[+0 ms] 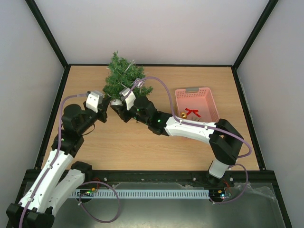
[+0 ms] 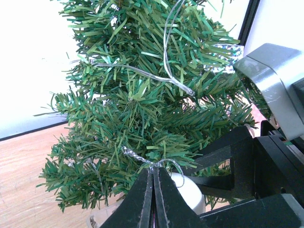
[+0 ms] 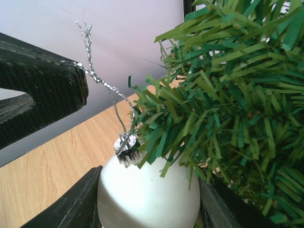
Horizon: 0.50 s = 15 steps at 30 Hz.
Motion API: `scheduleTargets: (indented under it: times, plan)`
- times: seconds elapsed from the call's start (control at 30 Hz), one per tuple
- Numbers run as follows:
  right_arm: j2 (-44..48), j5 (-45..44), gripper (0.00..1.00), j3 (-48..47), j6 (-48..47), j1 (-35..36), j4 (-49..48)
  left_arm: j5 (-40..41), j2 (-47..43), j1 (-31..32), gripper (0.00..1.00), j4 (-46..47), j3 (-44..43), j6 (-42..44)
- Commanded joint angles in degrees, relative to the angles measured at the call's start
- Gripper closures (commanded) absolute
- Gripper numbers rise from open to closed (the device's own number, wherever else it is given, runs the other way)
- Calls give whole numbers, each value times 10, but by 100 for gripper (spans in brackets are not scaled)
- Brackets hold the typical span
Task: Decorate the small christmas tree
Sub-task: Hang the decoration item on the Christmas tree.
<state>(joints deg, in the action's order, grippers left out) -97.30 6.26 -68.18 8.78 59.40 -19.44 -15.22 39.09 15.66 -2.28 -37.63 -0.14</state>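
Right wrist view: the right gripper [image 3: 147, 203] clasps a white ball [image 3: 142, 187], steadying it beside the tree [image 3: 228, 95] at three o'clock; the left gripper [image 2: 153, 190], clamped on the ball's silver loop [image 3: 101, 83], holds it slack, probably to hook a branch. Seen from above, the tree stands at eleven o'clock on the table [image 1: 142, 147].

Underside of white bauble [image 3: 142, 197] and much of small christmas tree [image 3: 237, 104] beyond frame edges.

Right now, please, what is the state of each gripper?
Left gripper: closed, pinching the silver thread.
Right gripper: closed on the white ball ornament.
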Motion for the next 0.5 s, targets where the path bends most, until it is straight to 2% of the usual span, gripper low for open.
scheduleTargets:
  times: [0.0, 0.47]
  plan:
    - [-5, -22, 62, -20, -11, 4, 3, -11, 5, -4, 98, 29, -4, 6]
    - [-11, -29, 61, -28, -18, 4, 14, -2, 38, -4, 98, 32, -17, 10]
